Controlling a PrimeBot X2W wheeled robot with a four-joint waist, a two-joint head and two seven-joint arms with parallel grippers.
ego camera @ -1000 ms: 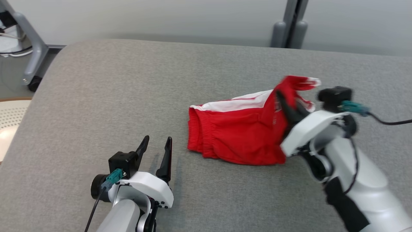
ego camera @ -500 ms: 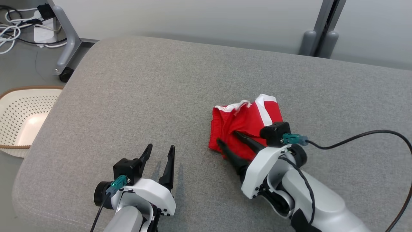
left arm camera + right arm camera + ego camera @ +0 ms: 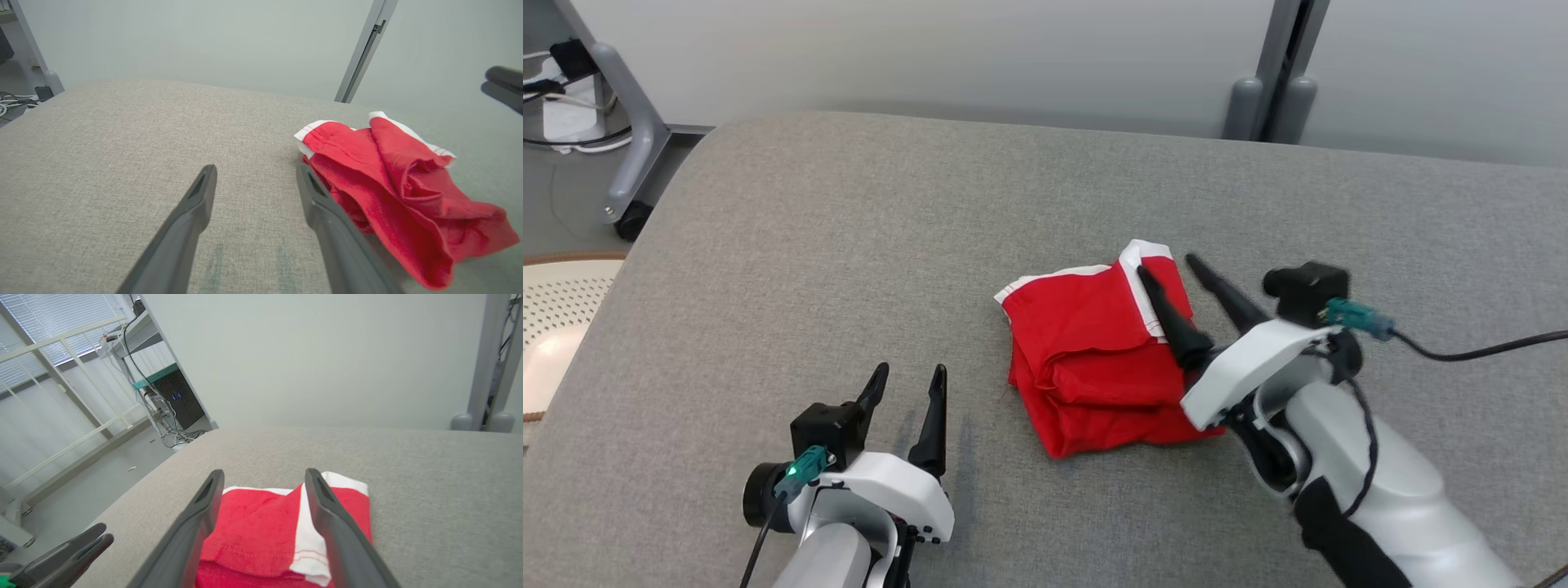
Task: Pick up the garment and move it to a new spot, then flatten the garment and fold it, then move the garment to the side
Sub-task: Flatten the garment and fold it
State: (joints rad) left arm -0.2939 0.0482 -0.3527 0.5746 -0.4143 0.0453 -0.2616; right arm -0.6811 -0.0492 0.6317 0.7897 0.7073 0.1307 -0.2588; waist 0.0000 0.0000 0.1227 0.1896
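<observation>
- A red garment (image 3: 1094, 359) with white trim lies folded into a compact bundle of several layers near the middle of the worktop (image 3: 849, 245), a little toward the robot's right
- The cloth looks soft and slightly napped, with a white band carrying red stitch lines across the top flap; that flap sits flat, while the side facing the left wrist camera is rumpled and puffy
- The right claw (image 3: 1165, 264) hovers over the bundle's far right corner with its two long dark fingers spread wide and nothing between them; one finger crosses the white band
- The left claw (image 3: 912, 369) sits low over the worktop to the garment's left, fingers apart and empty, not touching the cloth
- The folding appears done, leaving the shift to the side as the step in hand; the next move likely calls for a grip that takes every layer at once, since loose soft folds could slide open if only the top flap is lifted
- The worktop is padded grey woven fabric with rounded corners; a pale perforated basket (image 3: 556, 327) sits off its left edge and a grey post (image 3: 1278, 73) rises behind it
</observation>
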